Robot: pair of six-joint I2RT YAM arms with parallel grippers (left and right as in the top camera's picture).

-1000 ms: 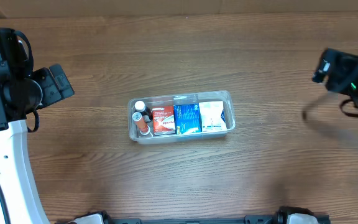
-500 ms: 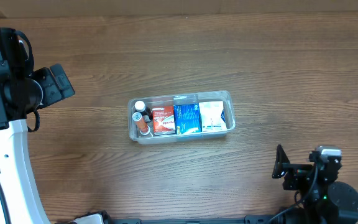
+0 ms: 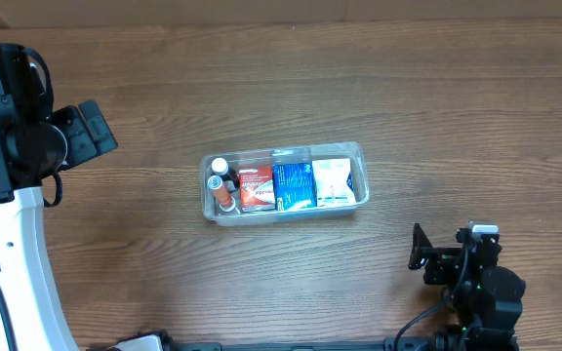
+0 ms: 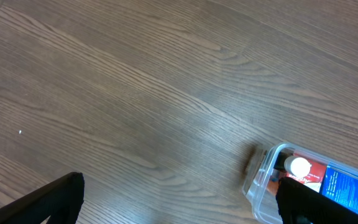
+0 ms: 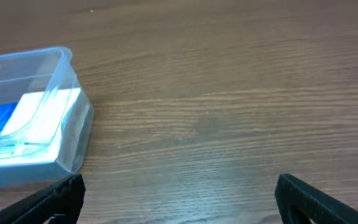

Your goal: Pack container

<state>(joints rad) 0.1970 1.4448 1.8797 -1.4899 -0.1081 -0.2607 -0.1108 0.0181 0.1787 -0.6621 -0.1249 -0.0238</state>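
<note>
Overhead: saw the container [image 3: 284, 184] mid-table, holding boxes [image 3: 294, 185] and bottles [image 3: 220, 168].
Left wrist: found left gripper [image 4: 179, 205] spread wide, empty, container at lower right.
Right wrist: found right gripper [image 5: 179, 202] wide, empty, container at left.

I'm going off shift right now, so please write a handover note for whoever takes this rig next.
Left gripper: jaws open, empty, over bare table left of the container.
Right gripper: jaws open, empty, near the front edge, right of the container.
Container: mid-table, holding small bottles, a red box, a blue box and a white box in a row.
Done: those items are packed.
Left: probably nothing; no loose item shows in any view.
</note>
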